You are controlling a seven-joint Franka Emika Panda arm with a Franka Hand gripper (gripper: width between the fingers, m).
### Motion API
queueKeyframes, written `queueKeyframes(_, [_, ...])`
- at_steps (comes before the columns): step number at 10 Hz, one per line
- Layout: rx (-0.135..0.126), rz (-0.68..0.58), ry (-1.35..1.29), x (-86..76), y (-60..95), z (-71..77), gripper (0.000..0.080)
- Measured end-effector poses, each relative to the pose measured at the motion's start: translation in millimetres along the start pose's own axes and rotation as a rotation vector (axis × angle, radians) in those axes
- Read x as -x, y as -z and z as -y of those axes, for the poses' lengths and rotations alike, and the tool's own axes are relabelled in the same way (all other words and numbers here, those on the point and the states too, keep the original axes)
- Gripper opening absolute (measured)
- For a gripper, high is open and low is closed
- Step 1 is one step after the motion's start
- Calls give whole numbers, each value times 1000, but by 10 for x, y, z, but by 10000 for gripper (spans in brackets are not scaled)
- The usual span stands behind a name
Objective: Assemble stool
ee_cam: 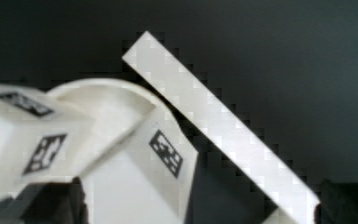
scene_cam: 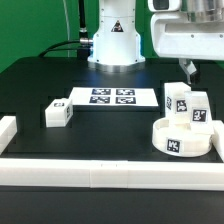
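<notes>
The white round ring-like seat [scene_cam: 182, 139] lies on the black table at the exterior view's right. Two blocky tagged legs [scene_cam: 177, 100] [scene_cam: 198, 110] stand close together at the seat's far side. A third leg [scene_cam: 57, 113] lies alone at the exterior view's left. My gripper [scene_cam: 189, 72] hangs just above the two legs. In the wrist view the seat rim [ee_cam: 91, 96] and a tagged leg [ee_cam: 137, 150] lie below the gripper [ee_cam: 202, 208]. Its dark fingertips [ee_cam: 39, 203] stand wide apart, open, and I see nothing held.
The marker board [scene_cam: 112, 98] lies flat at the table's middle. Long white border rails run along the front [scene_cam: 100, 172], the left [scene_cam: 7, 131] and the right [scene_cam: 216, 135]; one rail crosses the wrist view [ee_cam: 211, 130]. The robot base [scene_cam: 115, 40] stands at the back.
</notes>
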State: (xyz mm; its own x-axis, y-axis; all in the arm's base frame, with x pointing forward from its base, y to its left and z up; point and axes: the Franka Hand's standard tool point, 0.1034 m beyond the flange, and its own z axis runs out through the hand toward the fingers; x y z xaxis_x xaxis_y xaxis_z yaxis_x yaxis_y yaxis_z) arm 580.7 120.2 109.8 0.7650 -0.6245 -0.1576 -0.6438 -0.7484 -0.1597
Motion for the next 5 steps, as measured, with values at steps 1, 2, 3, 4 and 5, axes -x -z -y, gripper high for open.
queueKeyframes(1, [-1,0,59,0,-3,0,649])
queueKeyframes(2, [-1,0,154,-1,-3,-1,649])
queueKeyframes(3, [-1,0,252,-1,-3,-2,649])
queueKeyframes(4, [-1,0,297,0,-4,-1,649])
queueKeyframes(5, [26,-13,447,-3,-6,-9,649])
